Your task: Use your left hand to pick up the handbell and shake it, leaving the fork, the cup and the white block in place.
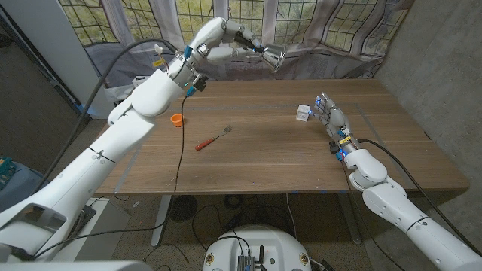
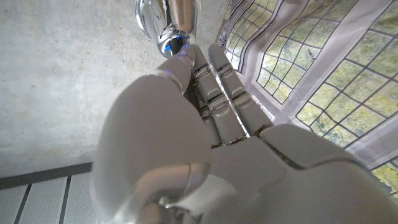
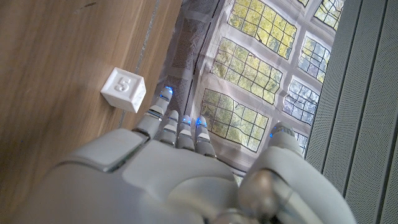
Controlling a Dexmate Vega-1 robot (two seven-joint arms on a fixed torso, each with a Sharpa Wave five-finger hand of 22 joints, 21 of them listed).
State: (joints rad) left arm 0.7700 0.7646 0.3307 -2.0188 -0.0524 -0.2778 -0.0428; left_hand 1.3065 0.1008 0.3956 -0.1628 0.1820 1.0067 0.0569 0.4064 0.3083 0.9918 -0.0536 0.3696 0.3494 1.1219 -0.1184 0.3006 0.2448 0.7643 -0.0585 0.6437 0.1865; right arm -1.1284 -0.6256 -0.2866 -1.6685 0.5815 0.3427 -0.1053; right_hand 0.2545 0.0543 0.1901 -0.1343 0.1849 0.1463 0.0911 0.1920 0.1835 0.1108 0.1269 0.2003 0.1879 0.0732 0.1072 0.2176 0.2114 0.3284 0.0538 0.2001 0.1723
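Fingers [image 2: 214, 93] of left hand [image 1: 235, 51] wrapped round the handbell [image 1: 273, 56] handle, bell held aloft, top centre of head view, above the table [image 1: 271, 162] far edge. Polished metal: rigid, probably slick, so grip the handle, not the cup. Right hand [image 1: 329, 118] spread, idle beside white block [image 1: 303, 113].

A lab or test room — bare concrete wall [image 1: 444, 68], loose cables [image 1: 181, 162], curtained window [image 1: 301, 19].
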